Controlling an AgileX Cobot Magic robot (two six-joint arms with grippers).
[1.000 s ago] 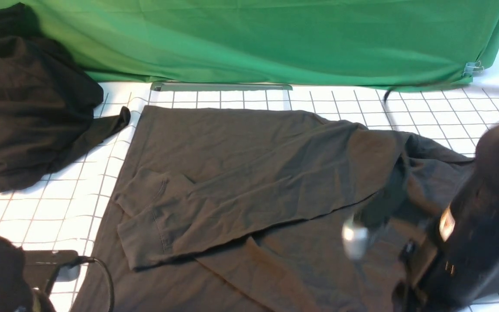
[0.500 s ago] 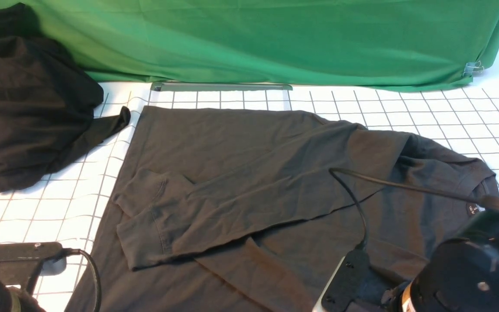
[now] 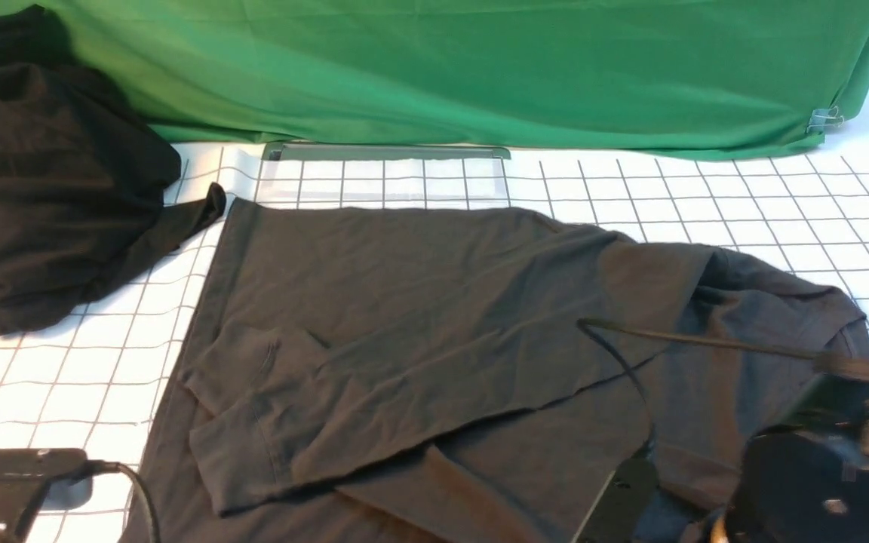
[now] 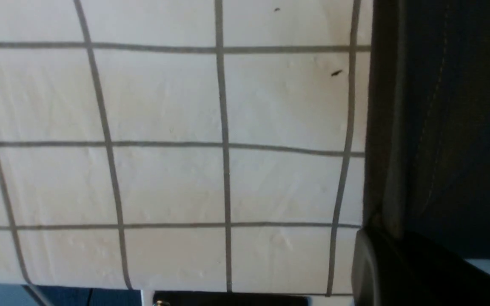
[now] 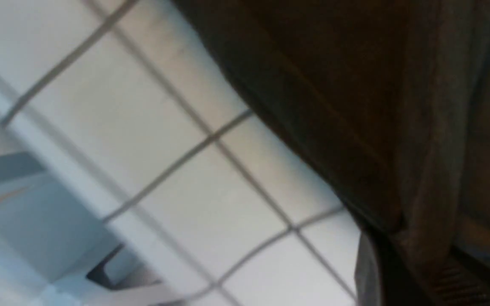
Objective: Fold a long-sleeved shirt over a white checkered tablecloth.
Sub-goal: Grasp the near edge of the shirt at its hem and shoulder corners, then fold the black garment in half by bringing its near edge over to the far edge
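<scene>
Change: long-sleeved shirt (image 3: 404,302) slid toward near edge of white checkered tablecloth (image 3: 744,204); more bare grid beyond far hem. Sleeve (image 3: 374,407) lies folded across body, undisturbed. Left gripper (image 4: 381,242) closed, seemingly pinching hem. Right gripper (image 5: 381,255) looks clamped on bunched hem. Judgement: both arms dragging shirt nearer, repositioning before next fold.

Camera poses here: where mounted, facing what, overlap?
Front: between the arms, facing forward over the long-sleeved shirt on the white checkered tablecloth; left arm, right arm at near corners.
Left wrist: close over tablecloth and shirt hem; left hand's finger shows.
Right wrist: same, blurred; right hand's finger shows.
Shared: shirt and tablecloth, all three.
</scene>
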